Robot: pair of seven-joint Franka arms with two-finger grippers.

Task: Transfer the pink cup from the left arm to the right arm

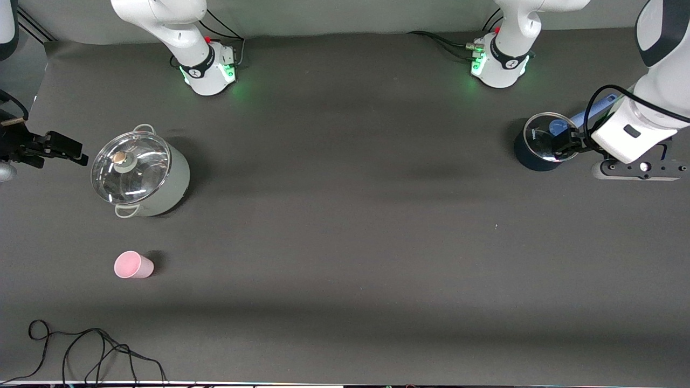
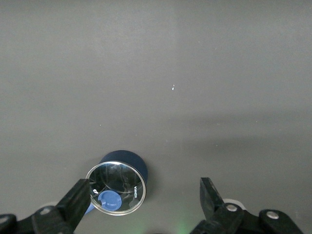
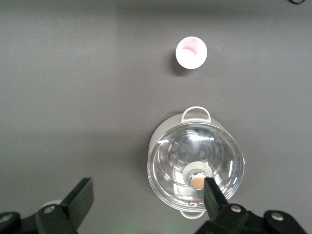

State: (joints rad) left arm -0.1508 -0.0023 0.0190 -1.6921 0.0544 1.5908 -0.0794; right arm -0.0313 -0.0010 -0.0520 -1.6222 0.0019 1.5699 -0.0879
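While the pink cup (image 1: 133, 265) stands upright on the table (image 1: 345, 242), nearer the front camera than the lidded grey pot (image 1: 141, 172), the right gripper (image 3: 146, 197) hangs open beside that pot. The left gripper (image 2: 144, 197) hangs open near the dark blue pot (image 1: 542, 143).

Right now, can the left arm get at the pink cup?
Probably not easily: the pink cup stands at the right arm's end, while the open left gripper hangs over the dark pot at the left arm's end.
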